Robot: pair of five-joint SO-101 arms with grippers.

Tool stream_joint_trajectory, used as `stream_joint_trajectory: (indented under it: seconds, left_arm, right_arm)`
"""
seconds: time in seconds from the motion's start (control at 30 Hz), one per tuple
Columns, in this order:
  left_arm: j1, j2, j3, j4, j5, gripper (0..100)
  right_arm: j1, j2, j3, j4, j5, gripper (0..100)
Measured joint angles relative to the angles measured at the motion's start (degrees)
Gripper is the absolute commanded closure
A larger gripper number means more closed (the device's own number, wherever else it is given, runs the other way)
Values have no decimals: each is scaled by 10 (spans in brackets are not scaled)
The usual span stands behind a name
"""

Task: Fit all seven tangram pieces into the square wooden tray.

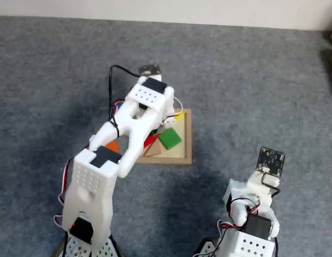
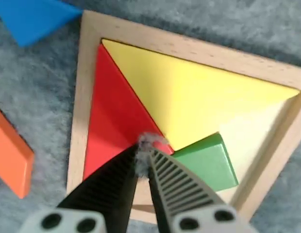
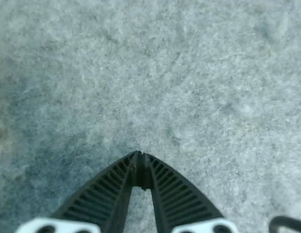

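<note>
— Checking the high view: where's the green square wooden piece (image 1: 170, 138)?
— Mid-frame, inside the square wooden tray (image 1: 188, 136), just beside the left gripper (image 2: 144, 150), on the yellow triangular piece's (image 2: 199, 97) side of it. Fingers pinched together, holding nothing.
— Right gripper (image 3: 141, 170)?
— Pressed closed too, over grey carpet (image 3: 189, 73), lower right, well apart. Left is nearer.
</note>
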Motion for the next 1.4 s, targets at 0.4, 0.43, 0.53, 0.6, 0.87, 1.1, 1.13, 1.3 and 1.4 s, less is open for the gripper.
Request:
stream_joint_trajectory:
  seconds: [0.4, 0.43, 0.53, 0.6, 0.87, 1.1, 1.13, 1.3, 1.4]
  left_arm:
    - [-19, -37, -6, 39, -15, 994]
    - [-19, -54, -6, 44, -15, 994]
    - [-25, -105, -6, 70, -19, 995]
    - [-26, -130, -6, 89, -40, 995]
    - [-26, -146, -6, 160, -204, 995]
    - [1, -146, -6, 188, -278, 995]
    - [11, -146, -6, 192, -285, 995]
    - [56, -146, -6, 196, -295, 995]
    - [61, -146, -6, 196, -295, 995]
  right_arm:
    - [0, 0, 0, 0, 0, 993]
    - [0, 0, 0, 0, 0, 993]
    - [0, 0, 0, 0, 0, 993]
    - [0, 0, 0, 0, 0, 993]
    - [0, 0, 0, 0, 0, 993]
    - [0, 0, 0, 0, 0, 993]
    - [0, 0, 0, 0, 0, 993]
    - [0, 0, 0, 0, 0, 993]
    - [0, 0, 0, 0, 0, 993]
